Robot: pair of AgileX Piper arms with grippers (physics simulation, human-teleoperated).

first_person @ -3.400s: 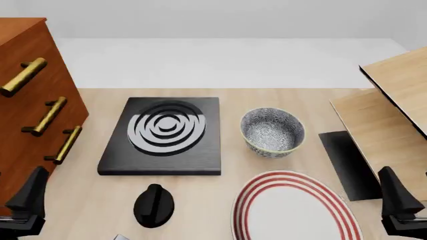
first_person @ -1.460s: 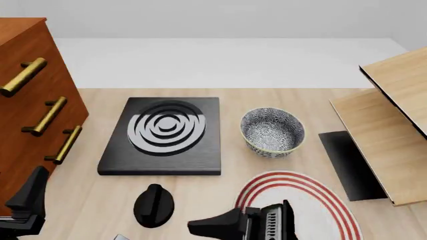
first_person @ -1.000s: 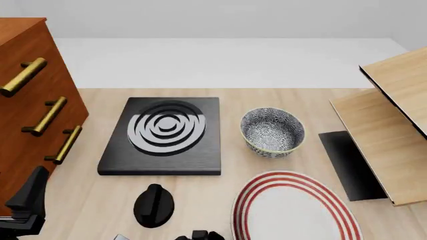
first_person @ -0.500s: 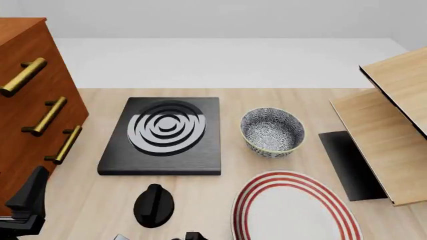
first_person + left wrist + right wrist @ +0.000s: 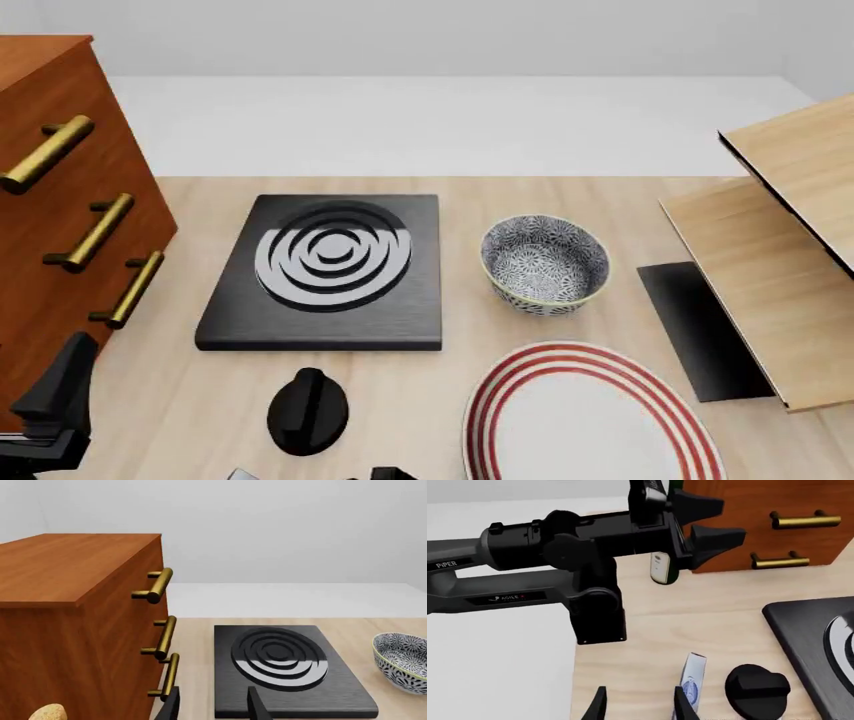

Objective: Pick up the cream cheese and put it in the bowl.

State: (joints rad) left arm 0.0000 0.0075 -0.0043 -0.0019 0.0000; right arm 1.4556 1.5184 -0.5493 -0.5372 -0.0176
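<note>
The cream cheese, a flat pale box with a blue oval label, lies on the table near the front edge, beside the black knob. In the front view only its pale corner shows at the bottom edge. My right gripper is open and empty, and one fingertip is just beside the box. The speckled bowl stands upright right of the stove, and it also shows in the left wrist view. My left gripper is open and empty, low by the cabinet.
A black stove plate lies mid-table. The wooden drawer cabinet stands at the left. A large white plate with red rings lies in front of the bowl. Wooden boards are at the right. The left arm crosses the right wrist view.
</note>
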